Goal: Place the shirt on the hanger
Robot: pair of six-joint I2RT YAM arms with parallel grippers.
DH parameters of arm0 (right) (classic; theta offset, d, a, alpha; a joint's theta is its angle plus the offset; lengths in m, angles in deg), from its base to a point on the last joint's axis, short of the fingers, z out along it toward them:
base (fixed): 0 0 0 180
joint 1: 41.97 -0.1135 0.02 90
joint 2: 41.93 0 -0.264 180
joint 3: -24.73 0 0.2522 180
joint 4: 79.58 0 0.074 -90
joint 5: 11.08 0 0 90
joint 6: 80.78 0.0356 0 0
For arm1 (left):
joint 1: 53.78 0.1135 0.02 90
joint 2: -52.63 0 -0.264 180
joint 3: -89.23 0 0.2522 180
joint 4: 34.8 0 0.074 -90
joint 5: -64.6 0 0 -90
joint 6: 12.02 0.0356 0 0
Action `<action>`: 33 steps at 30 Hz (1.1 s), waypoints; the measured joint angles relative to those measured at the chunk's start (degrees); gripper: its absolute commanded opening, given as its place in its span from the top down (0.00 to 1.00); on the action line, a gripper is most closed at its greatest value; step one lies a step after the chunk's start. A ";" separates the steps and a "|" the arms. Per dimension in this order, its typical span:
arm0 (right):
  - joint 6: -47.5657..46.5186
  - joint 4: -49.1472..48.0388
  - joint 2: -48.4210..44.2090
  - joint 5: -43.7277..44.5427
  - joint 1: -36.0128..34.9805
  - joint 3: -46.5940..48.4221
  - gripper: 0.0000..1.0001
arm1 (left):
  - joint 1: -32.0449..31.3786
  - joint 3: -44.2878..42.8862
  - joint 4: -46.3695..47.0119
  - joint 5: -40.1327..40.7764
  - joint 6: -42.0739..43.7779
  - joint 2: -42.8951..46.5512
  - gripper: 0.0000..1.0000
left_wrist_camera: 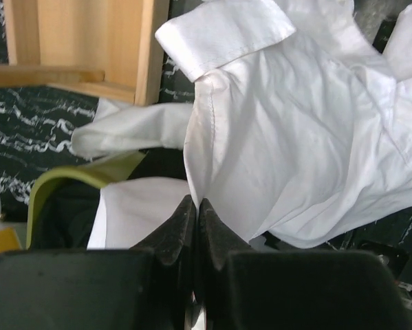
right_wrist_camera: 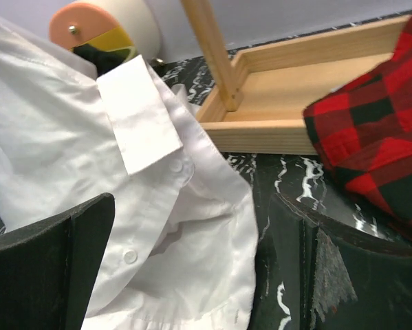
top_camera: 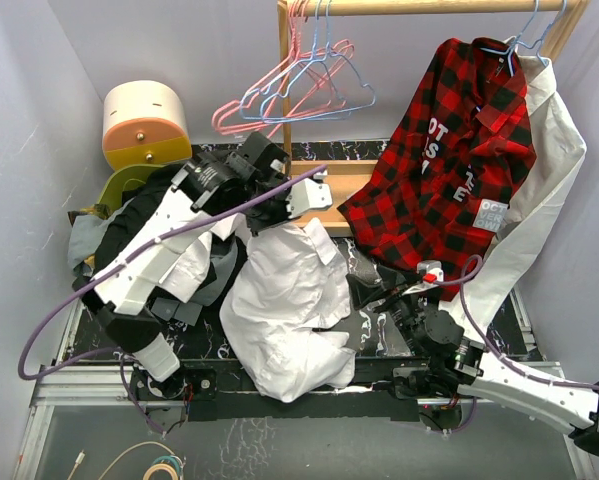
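shirt [top_camera: 284, 305] crumpled mid-table, long axis near–far, collar end toward wooden rack base [top_camera: 344, 182] | black marbled table [left_wrist_camera: 27, 130], pale lilac walls | left gripper [left_wrist_camera: 194, 207] closed, pinching shirt edge | right gripper [right_wrist_camera: 192, 230] spread wide, empty

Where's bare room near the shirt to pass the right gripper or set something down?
Free: the marble strip between shirt and plaid shirt, and the wooden tray behind it. Crowded: the left, under the left arm and piled clothes.
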 measured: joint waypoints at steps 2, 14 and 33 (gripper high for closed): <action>-1.79 -4.72 1.95 -2.62 0.00 -1.03 0.02 | 0.00 1.18 -0.72 2.01 -0.39 2.60 1.00; -4.37 -29.35 23.43 -7.34 0.63 -4.44 0.00 | 0.26 12.31 -7.08 12.59 -1.90 12.85 1.00; -3.10 -50.45 69.02 -35.67 13.94 15.23 0.01 | 1.03 16.28 -8.87 14.82 -1.86 21.49 1.00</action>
